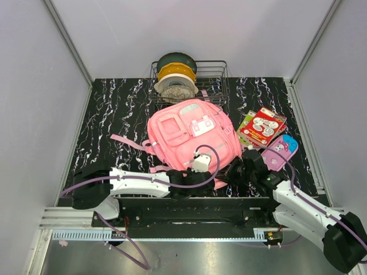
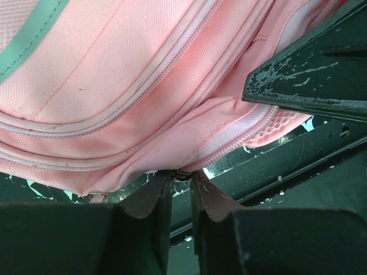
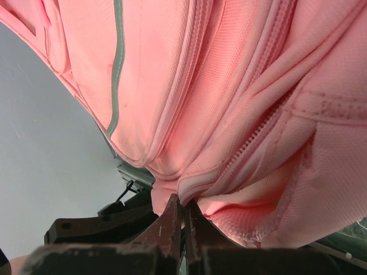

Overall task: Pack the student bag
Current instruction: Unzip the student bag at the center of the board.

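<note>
The student bag (image 1: 186, 134), a big soft pink backpack, lies face up in the middle of the black marbled table (image 1: 114, 109). My left gripper (image 2: 182, 176) is at the bag's near edge, shut on a small metal zip pull (image 2: 183, 174) that hangs below the pink zip seam (image 2: 241, 137). In the top view my left gripper (image 1: 198, 179) sits under its white wrist camera. My right gripper (image 3: 183, 201) is shut on a fold of the bag's fabric (image 3: 189, 186) beside a zip track. Seen from above, my right gripper (image 1: 236, 172) is at the bag's near right corner.
At the back stands a wire dish rack holding plates and bowls. Right of the bag lie picture books (image 1: 262, 126) and a small pink pencil case (image 1: 281, 152) with a blue end. Both arms lie low along the table's near edge, close together.
</note>
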